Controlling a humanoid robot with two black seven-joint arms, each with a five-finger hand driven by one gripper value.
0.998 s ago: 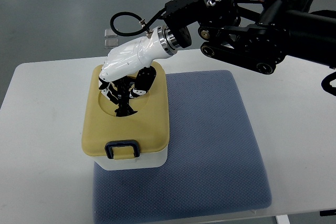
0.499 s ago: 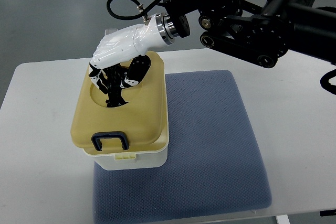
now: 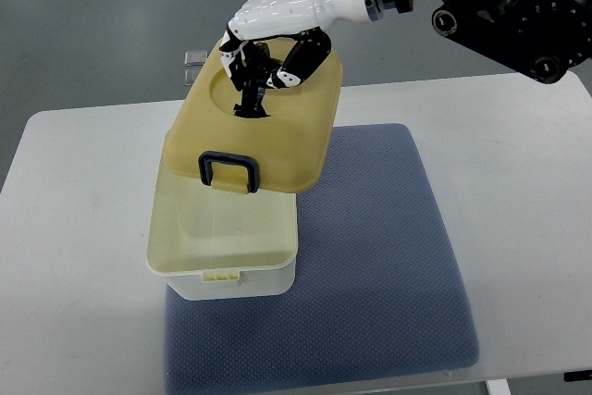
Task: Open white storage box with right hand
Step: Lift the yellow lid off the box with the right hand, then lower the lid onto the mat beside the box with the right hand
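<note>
Right hand [image 3: 277, 30] has its fingers [image 3: 242, 60] curled into the recess on top of the lid [image 3: 254, 131], holding it raised and tilted above the box [image 3: 222, 247], which sits on the mat [image 3: 370, 256] toward the worktop [image 3: 74, 191] left edge.

Risk: the grip looks shallow, so the lid may slip and fall onto the box or off the worktop's rear edge.

Finger contact in the recess is hard to make out. The box's rear rim is hidden by the lid. No left arm shows.

The lifted lid [image 3: 259, 131] hides the box's [image 3: 222, 270] rear rim.
</note>
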